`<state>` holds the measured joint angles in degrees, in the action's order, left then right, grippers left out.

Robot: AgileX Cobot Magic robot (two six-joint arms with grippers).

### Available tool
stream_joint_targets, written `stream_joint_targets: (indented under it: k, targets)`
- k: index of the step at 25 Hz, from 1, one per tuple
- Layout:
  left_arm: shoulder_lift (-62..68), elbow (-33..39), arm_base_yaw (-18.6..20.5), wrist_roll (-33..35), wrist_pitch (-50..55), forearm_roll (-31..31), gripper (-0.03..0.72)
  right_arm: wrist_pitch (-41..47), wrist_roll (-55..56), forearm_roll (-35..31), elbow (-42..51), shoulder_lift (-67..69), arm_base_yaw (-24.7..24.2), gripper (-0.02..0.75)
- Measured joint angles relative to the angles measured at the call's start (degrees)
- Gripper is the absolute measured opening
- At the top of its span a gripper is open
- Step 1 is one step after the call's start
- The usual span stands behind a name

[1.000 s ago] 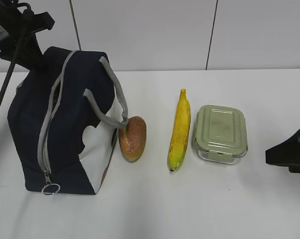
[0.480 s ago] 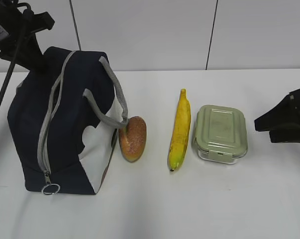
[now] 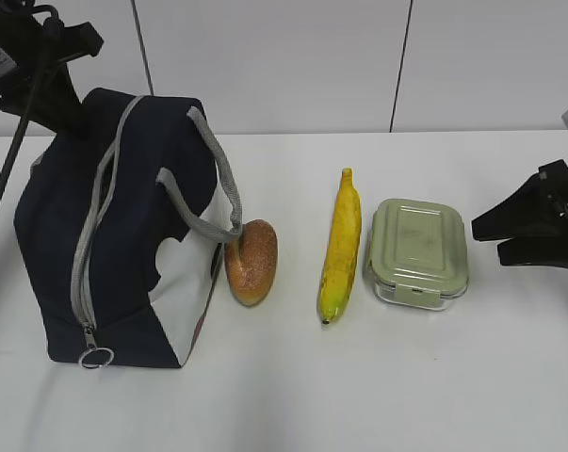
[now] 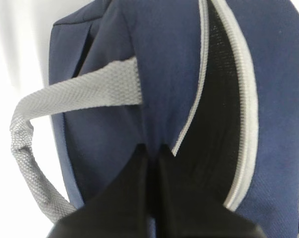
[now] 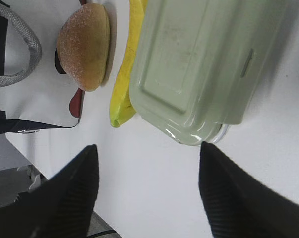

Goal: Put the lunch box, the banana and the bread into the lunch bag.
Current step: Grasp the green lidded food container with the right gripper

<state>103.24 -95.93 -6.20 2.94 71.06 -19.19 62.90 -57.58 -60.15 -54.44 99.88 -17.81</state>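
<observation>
Nowhere readable lettering: lunch box (image 3: 418, 250) lid plain.

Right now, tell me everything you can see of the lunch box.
The lunch box is a small rounded rectangle: clear base, sage-green lid with side clips, lid on. It lies flat on the white table, just right of the banana, their sides nearly touching. The right gripper stands open beside it, apart. Contents cannot be seen.

A white table (image 3: 434, 377) spreads below my fingers. Beyond them rises a pale panelled wall (image 3: 293, 56), its dark vertical seams (image 3: 401, 66) running down to the table's far edge.
</observation>
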Motion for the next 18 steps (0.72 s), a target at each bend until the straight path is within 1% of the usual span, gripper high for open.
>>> stream_joint_targets:
  k: [3,5,8,10,13,18]
  targets:
    - [0.0,0.0,0.0,0.0,0.0,0.0,0.003,-1.5,0.0,-0.6,0.0,0.9,0.0,0.482]
    - [0.0,0.0,0.0,0.0,0.0,0.0,0.003,-3.6,0.0,-0.9,0.0,1.3,0.0,0.523]
    - [0.0,0.0,0.0,0.0,0.0,0.0,0.003,-5.9,0.0,-2.0,0.0,2.4,0.0,0.619]
    - [0.0,0.0,0.0,0.0,0.0,0.0,0.003,-6.2,-0.1,-3.2,-0.1,3.8,0.0,0.648]
    - [0.0,0.0,0.0,0.0,0.0,0.0,0.003,-5.8,-0.1,-3.7,-1.3,7.2,0.0,0.659]
    - [0.0,0.0,0.0,0.0,0.0,-0.2,0.003,-2.8,-0.1,-3.8,-6.0,12.5,0.0,0.657]
